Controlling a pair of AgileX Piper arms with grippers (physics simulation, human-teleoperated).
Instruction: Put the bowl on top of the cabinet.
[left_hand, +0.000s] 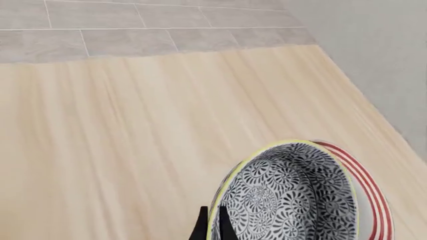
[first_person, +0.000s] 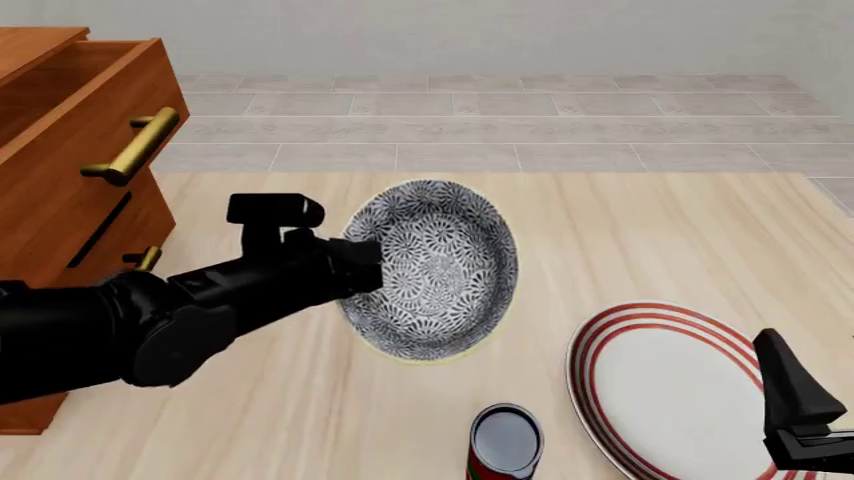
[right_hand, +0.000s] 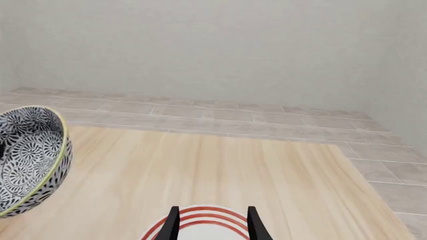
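Note:
The bowl (first_person: 434, 265), black-and-white floral with a pale yellow rim, hangs tilted on its side above the table, its inside facing the front camera. My left gripper (first_person: 358, 268) is shut on the bowl's left rim. In the left wrist view the fingers (left_hand: 200, 229) pinch the rim of the bowl (left_hand: 287, 200). The cabinet (first_person: 67, 180), reddish-brown with brass handles, stands at the far left, left of the bowl. My right gripper (first_person: 801, 405) stays low at the right, open above the plate, and in its wrist view the right gripper (right_hand: 212, 225) sees the bowl (right_hand: 27, 155) off to one side.
A white plate with red rings (first_person: 667, 390) lies on the table at the front right, also seen as the plate (left_hand: 370, 195) and the plate (right_hand: 203, 220). A can (first_person: 505, 442) stands at the front edge. The cabinet's top drawer (first_person: 94, 90) is pulled out.

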